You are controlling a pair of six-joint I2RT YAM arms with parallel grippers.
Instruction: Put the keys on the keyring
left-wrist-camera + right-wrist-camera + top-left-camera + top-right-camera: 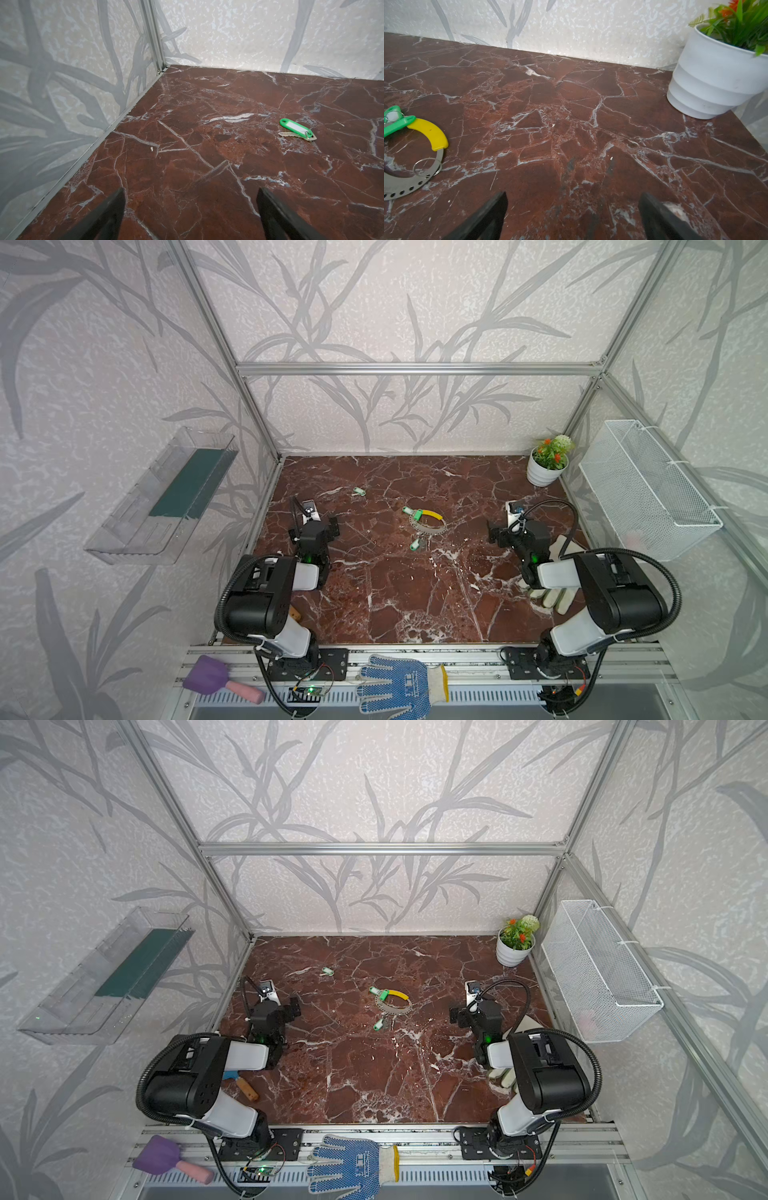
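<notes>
green key (296,128) lies well apart from left gripper (191,191)

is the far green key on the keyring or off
Off: the green-tagged metal key lies on the red marble table, apart from the grey perforated keyring.

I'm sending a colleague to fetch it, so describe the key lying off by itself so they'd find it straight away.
Start at the red marble tabletop and look toward its far left corner. There lies a key with a green oblong tag and white label. The other two keys sit by the grey, yellow-sleeved keyring mid-table; this one has bare marble all round.
</notes>
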